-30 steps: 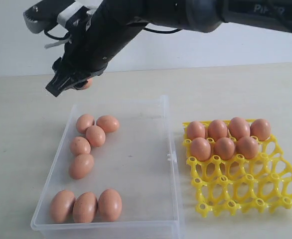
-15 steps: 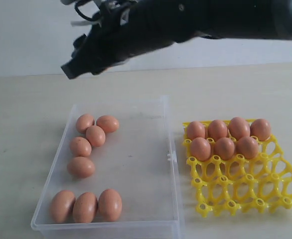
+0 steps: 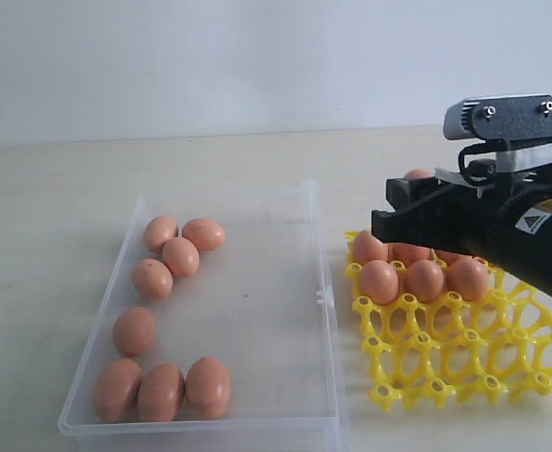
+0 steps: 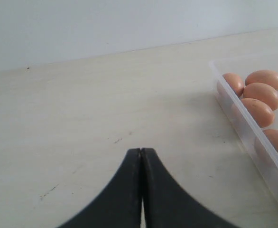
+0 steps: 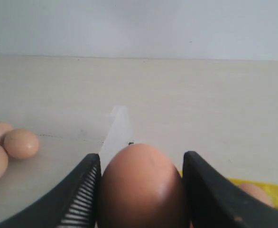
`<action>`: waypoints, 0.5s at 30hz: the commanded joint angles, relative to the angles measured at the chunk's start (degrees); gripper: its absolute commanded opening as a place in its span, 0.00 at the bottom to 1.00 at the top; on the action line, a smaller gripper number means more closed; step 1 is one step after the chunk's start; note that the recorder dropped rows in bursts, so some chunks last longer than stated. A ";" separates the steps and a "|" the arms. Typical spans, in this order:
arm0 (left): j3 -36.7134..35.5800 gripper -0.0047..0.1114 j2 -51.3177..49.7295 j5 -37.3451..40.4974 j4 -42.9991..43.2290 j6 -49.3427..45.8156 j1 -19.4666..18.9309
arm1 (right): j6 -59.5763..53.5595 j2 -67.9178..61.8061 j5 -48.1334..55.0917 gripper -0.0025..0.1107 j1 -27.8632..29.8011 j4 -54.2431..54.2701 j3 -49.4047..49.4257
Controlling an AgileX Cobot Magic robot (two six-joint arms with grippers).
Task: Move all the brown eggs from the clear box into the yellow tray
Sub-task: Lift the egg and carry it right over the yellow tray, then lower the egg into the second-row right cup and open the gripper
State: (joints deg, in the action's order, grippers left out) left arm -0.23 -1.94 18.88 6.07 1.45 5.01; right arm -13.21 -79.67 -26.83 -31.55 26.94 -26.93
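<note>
The right gripper [image 5: 142, 160] is pinching one smooth orange-brown egg [image 5: 141, 190] over the bright yellow lattice tray [image 3: 446, 367], lying at 3 o'clock of the shallow clear plastic box [image 3: 257, 292]. The left gripper [image 4: 141, 153], jaws pressed together, is hovering beside the box

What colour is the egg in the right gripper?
Plain orange-brown, no markings visible on the egg; clearest in the right wrist view.
</note>
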 commanded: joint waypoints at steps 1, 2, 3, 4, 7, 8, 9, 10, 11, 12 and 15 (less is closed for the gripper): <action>0.23 0.04 -0.04 -0.79 -0.08 0.25 0.18 | -4.53 0.45 1.47 0.02 0.40 6.92 0.81; 0.23 0.04 -0.04 -0.79 -0.08 0.25 0.18 | -6.33 0.45 1.84 0.02 0.40 8.54 0.81; 0.23 0.04 -0.04 -0.79 -0.08 0.25 0.18 | -7.65 0.35 2.10 0.02 0.40 9.59 0.81; 0.23 0.04 -0.04 -0.79 -0.08 0.25 0.18 | -8.53 0.36 2.10 0.02 0.40 10.25 0.81; 0.23 0.04 -0.04 -0.79 -0.08 0.25 0.18 | -8.67 0.10 3.96 0.02 2.38 10.61 0.81; 0.23 0.04 -0.04 -0.79 -0.08 0.25 0.18 | -8.14 -0.11 4.63 0.02 3.36 10.51 0.81; 0.23 0.04 -0.04 -0.79 -0.08 0.25 0.18 | -7.89 -0.11 5.36 0.02 4.38 10.21 0.81; 0.23 0.04 -0.04 -0.79 -0.08 0.25 0.18 | -7.58 -0.11 5.97 0.02 5.23 9.42 0.81; 0.23 0.04 -0.04 -0.79 -0.08 0.25 0.18 | -7.22 -0.11 6.59 0.02 6.23 8.38 0.81; 0.23 0.04 -0.04 -0.79 -0.08 0.25 0.18 | -6.51 -0.11 7.09 0.02 7.15 7.41 0.81; 0.23 0.04 -0.04 -0.79 -0.08 0.25 0.18 | -4.15 -0.11 8.14 0.02 9.67 4.29 0.81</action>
State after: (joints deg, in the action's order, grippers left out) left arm -0.23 -1.94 18.88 6.07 1.45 5.01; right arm -18.93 -79.67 -19.64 -24.05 34.33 -26.29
